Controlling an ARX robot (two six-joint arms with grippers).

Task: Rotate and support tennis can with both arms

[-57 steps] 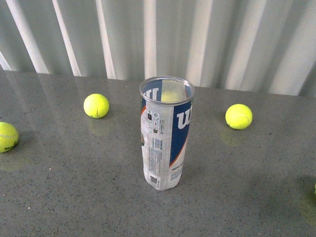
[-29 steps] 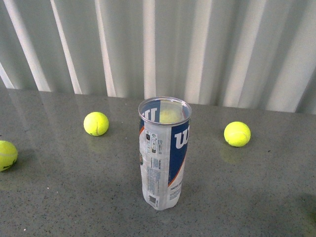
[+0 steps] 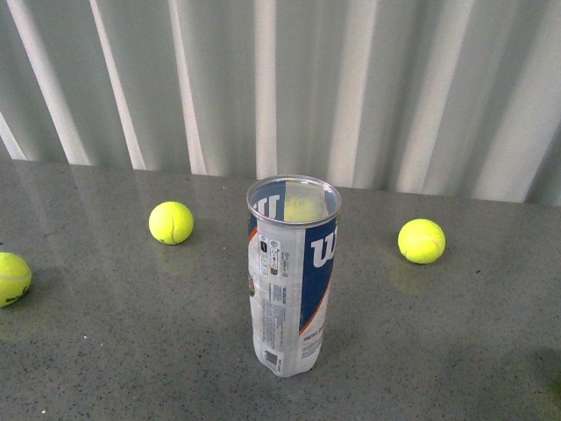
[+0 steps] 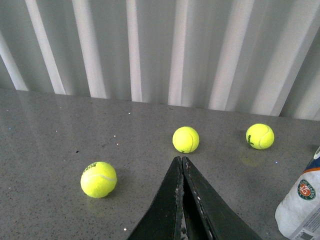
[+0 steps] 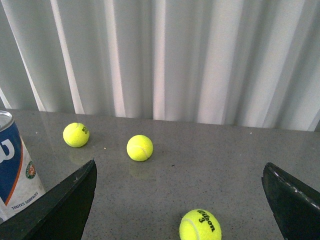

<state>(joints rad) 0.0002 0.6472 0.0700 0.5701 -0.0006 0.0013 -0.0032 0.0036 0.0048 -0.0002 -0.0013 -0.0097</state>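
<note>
The tennis can [image 3: 292,276] stands upright and open-topped on the grey table, its navy-and-white label with the white W turned to the right. Neither arm shows in the front view. In the left wrist view my left gripper [image 4: 181,159] is shut with nothing between its fingers, and the can's lower end [image 4: 302,205] shows at the picture's edge, apart from it. My right gripper [image 5: 180,164] is wide open and empty. In the right wrist view the can [image 5: 15,165] stands just outside one finger [image 5: 70,200], and a tennis ball [image 5: 200,225] lies on the table between the fingers.
Loose tennis balls lie on the table around the can: one [image 3: 171,222] to its left, one [image 3: 421,240] to its right, one [image 3: 13,278] at the far left edge. A white corrugated wall [image 3: 280,88] closes the table's far side.
The whole scene has slid lower in the front view since earlier, showing more wall. The can stands upright in the same place among the balls.
</note>
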